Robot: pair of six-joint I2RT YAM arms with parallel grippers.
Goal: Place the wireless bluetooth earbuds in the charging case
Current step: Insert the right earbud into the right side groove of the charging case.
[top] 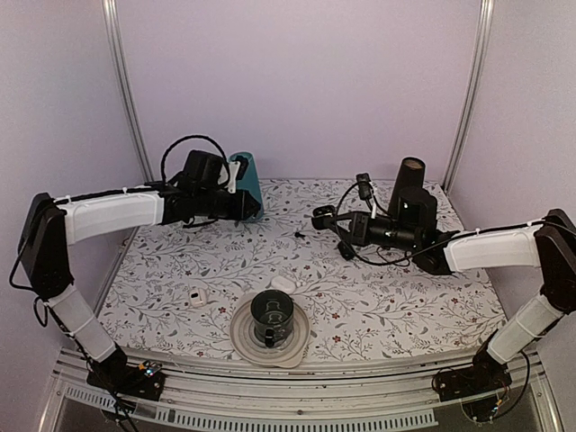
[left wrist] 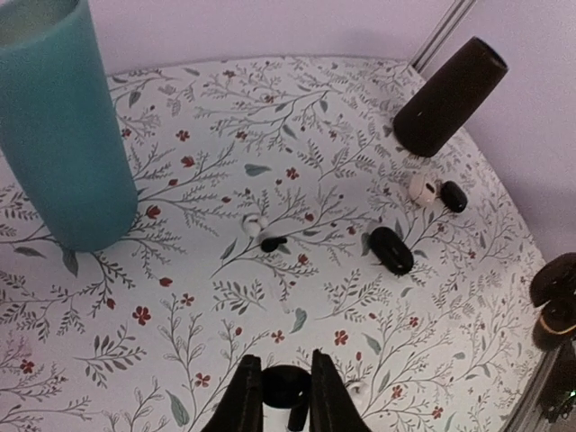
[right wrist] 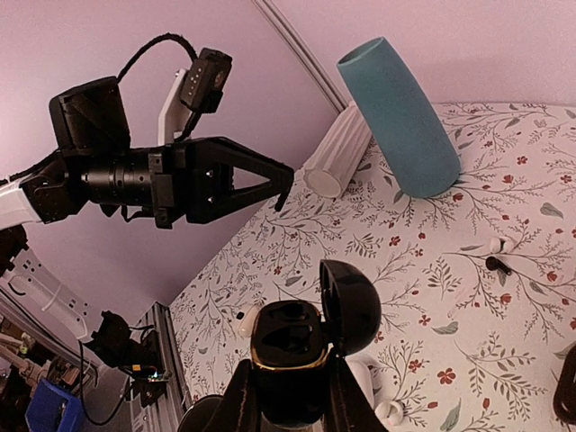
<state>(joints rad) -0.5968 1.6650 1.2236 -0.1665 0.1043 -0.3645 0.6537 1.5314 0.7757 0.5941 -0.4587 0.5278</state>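
1. Two claws, both closed on sthg: left claw pinches a tiny glossy black earbud betw its fingertips, held off the table
2. Right claw grips the black charging case by its lower body, one finger each side; case upright, gold rim, lid hinged open & standing up at the right in the right wrist view
3. Inside the case: dark moulded hollows show; can't tell whether a bud sits in them
4. Left claw & case are apart: in the right wrist view the claw tip w/ earbud hangs above & left of the open case, no contact
5. Loose earbud lies on the floral table just beside a small white round piece; a black oval pod lies further right, apart from both
6. Teal cup stands upright at the back, nr the left claw; contents can't be told
7. White ribbed vessel sits just beside the teal cup, one round end toward the right wrist cam; can't tell if that end is open
8. Dark brown cup at back right, mouth too dark to read
9. Near edge, top view: pale plate carries a dark round pot, inside dim, contents unclear; small white box left of the plate, another white piece just behind it
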